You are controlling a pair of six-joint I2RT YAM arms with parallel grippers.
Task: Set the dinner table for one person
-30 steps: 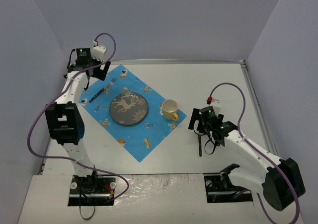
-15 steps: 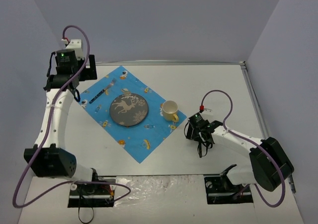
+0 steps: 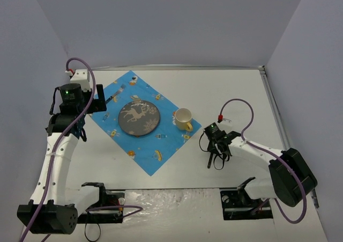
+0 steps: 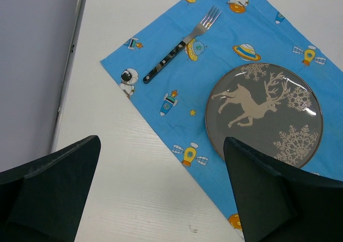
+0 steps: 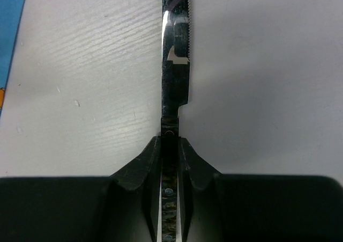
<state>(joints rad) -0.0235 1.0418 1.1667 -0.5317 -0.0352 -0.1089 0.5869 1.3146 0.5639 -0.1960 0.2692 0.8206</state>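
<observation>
1. Over on the left, your left gripper (image 4: 162, 145) hangs above the near-left edge of the blue cloth (image 4: 161, 81), fingers wide apart and holding nothing. Leave it parked there.
2. Fork (image 4: 182, 43) lies flat on the cloth, left of the plate (image 4: 262, 110) and well apart from it. That side looks done.
3. Plate sits mid-cloth. Cup (image 3: 183, 118) stands upright just right of it, at the cloth's right edge.
4. Right of the cloth is the bare white dinner table (image 3: 241, 92), which carries everything. Your right gripper (image 5: 170, 145) is over it, clamped on the knife (image 5: 176, 65) by the handle, blade pointing away from the wrist.
5. Step in hand, as I read it: lay the knife right of the plate.
   - Swing the wrist so the blade runs parallel to the fork.
   - Aim for the gap between plate and cup. It looks tight, so come in low and slow, or the cup may tip.
   - Can't tell if the knife is touching the table now. Let the blade lie flat before you part the fingers.
</observation>
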